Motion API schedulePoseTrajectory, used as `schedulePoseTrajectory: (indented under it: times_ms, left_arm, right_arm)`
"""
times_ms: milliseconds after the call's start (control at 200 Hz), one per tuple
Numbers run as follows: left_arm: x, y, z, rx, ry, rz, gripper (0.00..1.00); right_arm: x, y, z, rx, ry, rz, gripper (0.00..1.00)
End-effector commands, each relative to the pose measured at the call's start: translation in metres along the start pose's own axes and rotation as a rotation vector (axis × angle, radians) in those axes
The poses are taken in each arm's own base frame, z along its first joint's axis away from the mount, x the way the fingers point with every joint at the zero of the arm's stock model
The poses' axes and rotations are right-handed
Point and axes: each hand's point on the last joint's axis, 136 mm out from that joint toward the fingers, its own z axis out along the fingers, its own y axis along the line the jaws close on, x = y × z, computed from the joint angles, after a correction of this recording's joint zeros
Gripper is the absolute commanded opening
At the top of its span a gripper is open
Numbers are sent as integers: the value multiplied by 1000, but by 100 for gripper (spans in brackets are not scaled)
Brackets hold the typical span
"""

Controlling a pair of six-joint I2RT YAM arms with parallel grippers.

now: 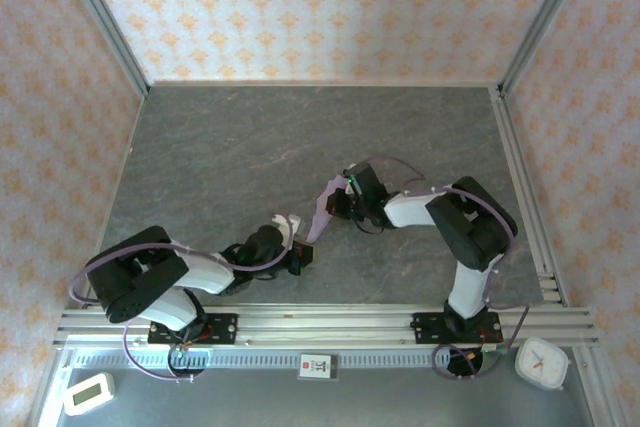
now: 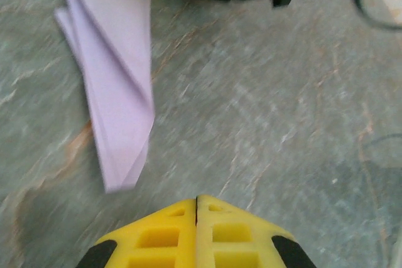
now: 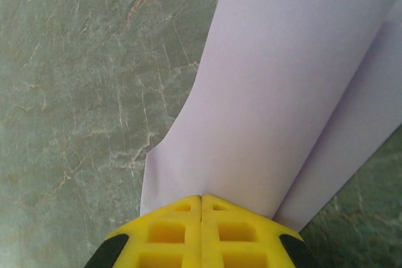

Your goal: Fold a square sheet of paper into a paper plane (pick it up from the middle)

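on the left of the grey table [image 1: 250,137], the left gripper [image 2: 196,208] has its jaws pressed together with nothing between them, and it faces bare surface just beside the paper's lower point. one likely mishap starts there. with closed jaws it cannot take the paper, and a push forward like this would probably nudge the point sideways and twist the folds. at the middle, the sheet of paper [image 2: 116,92] is already folded into a narrow, layered, pointed strip. paper this thin would likely spring apart or take a wrong crease if tugged from one end. on the right, the right gripper [image 3: 201,200] is clamped tight on the long side of the strip, about midway along. how much paper sits inside the pinch is hidden, so a pull or a quick swing could slide it free.

as for position, the strip lies just ahead of the left gripper's tips and off to the left in its wrist view, near but apart. from the right gripper it spreads out ahead of the closed tips, which touch it. whether its far point rests on the table cannot be told.
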Motion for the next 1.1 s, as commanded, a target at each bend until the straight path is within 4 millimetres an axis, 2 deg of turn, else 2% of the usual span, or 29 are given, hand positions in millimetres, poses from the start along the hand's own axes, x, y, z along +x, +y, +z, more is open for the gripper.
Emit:
schedulePoseTrajectory:
  times_ms: [0, 110, 250, 375, 485, 646, 821, 901, 1096]
  left_arm:
    - [-13, -13, 6, 52, 35, 6, 0]
    - [-24, -15, 14, 70, 28, 10, 0]
    - [-25, -15, 25, 75, 45, 21, 0]
    - [-16, -7, 34, 60, 75, 23, 0]
    - [-1, 9, 37, 26, 100, 6, 0]
    - [28, 33, 34, -30, 155, -33, 0]
    - [50, 47, 28, -67, 198, -58, 0]
    - [55, 50, 27, -73, 206, -65, 0]
    - [61, 54, 24, -84, 216, -74, 0]
  right_arm:
    - [53, -42, 0, 142, 126, 46, 0]
    - [64, -37, -1, 127, 131, 47, 0]
    - [76, -32, -4, 108, 135, 58, 0]
    - [80, -29, -7, 90, 134, 72, 0]
    - [78, -22, -11, 70, 128, 78, 0]
    - [55, -8, -13, 62, 109, 40, 0]
    - [22, -4, -9, 62, 87, 25, 13]
    - [11, -9, -5, 79, 81, 27, 18]
    - [0, -37, 2, 130, 77, 58, 19]
